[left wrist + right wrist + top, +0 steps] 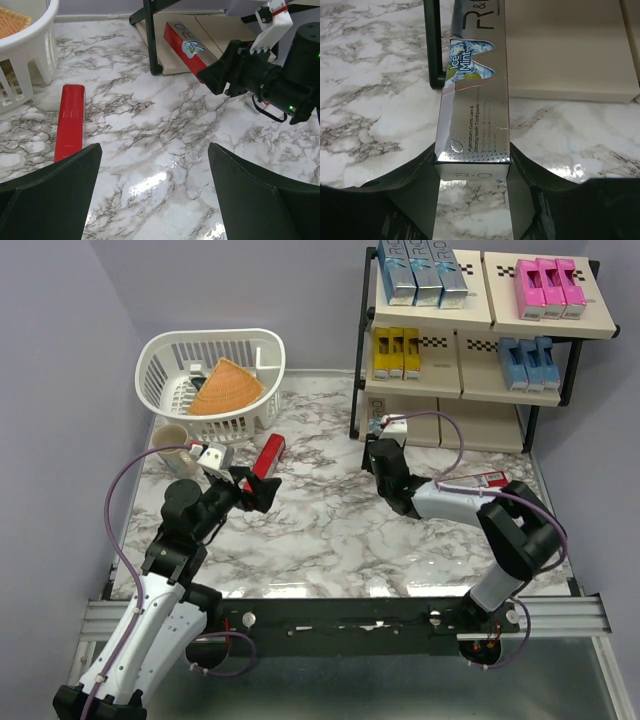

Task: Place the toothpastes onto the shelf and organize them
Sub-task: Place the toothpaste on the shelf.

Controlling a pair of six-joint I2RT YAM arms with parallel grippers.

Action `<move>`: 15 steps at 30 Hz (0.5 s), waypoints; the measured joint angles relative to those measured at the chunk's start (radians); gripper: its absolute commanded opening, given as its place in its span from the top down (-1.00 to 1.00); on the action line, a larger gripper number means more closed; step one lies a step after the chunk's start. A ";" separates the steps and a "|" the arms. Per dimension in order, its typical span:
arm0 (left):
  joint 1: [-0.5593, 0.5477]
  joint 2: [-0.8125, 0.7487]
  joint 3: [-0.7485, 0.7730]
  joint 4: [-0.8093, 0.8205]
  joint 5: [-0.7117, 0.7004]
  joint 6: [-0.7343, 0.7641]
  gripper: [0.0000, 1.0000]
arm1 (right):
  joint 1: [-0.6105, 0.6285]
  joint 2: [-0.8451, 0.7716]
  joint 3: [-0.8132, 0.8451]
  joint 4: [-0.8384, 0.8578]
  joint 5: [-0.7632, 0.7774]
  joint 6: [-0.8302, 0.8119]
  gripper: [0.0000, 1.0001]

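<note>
Right claw [472,165] is pinching a toothpaste carton [475,100], nose at the bottom tier of the shelf [570,60] (right beside the black leg [432,45]). I'd steer it clear of that leg and slide it in straight. Left claw [155,195] hangs spread wide.

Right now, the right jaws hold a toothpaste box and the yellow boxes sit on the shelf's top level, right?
Not quite. The yellow boxes sit on the middle level of the shelf, as the top external view shows. The top level holds silver-blue boxes and pink boxes. The right jaws do hold a toothpaste box.
</note>
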 measured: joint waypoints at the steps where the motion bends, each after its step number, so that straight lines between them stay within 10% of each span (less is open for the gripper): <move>1: 0.000 0.002 0.000 0.000 0.000 0.000 -0.98 | -0.009 0.036 0.024 0.016 0.000 0.000 -0.04; 15: 0.000 0.010 0.000 0.000 0.000 0.000 -0.98 | -0.103 0.222 0.352 -0.048 -0.049 0.025 -0.71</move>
